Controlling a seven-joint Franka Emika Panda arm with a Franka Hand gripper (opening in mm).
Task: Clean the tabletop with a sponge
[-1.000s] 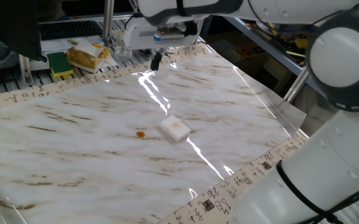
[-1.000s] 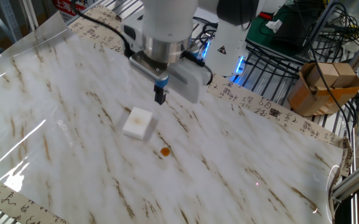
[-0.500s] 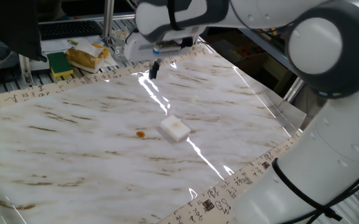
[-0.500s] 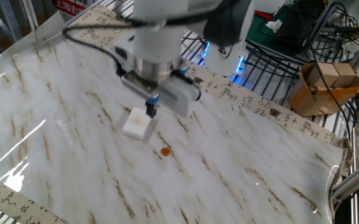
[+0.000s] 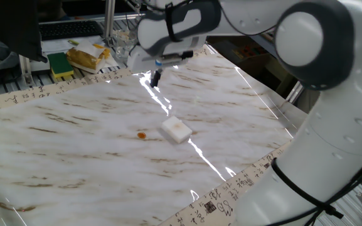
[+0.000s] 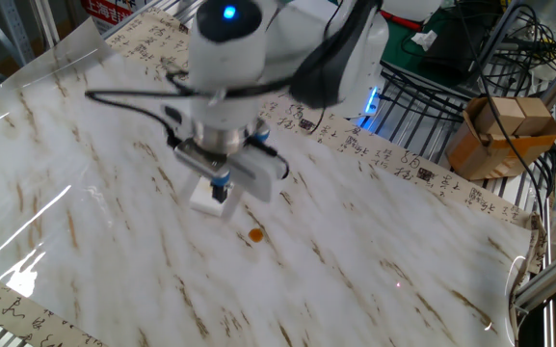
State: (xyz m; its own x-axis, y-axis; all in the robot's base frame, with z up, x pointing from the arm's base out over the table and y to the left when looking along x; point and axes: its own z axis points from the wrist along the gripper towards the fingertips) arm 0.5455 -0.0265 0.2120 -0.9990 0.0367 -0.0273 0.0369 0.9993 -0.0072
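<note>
The tabletop (image 5: pixel 74 144) is a glossy white marble-look sheet with brown streaks and a beige printed border; it also shows in the other fixed view (image 6: pixel 374 260). The small white sponge (image 5: pixel 176 130) lies flat near its middle. In the other fixed view the sponge (image 6: pixel 200 203) is partly covered by my gripper (image 6: pixel 220 192). My gripper (image 5: pixel 155 77) hangs above the bare sheet beside the sponge with its dark fingers close together and holds nothing. A small orange spot (image 5: pixel 142 135) lies on the sheet (image 6: pixel 255 234) beside the sponge.
A green-and-yellow sponge (image 5: pixel 59 64) and a yellowish bag (image 5: pixel 88 56) lie on the metal rack behind the table. A cardboard box (image 6: pixel 497 135) and cables stand off the table's far side. The robot's white arm (image 5: pixel 331 157) fills the right side.
My gripper has swung over and come lower, still beside the sponge. The sponge and the orange spot have not moved.
</note>
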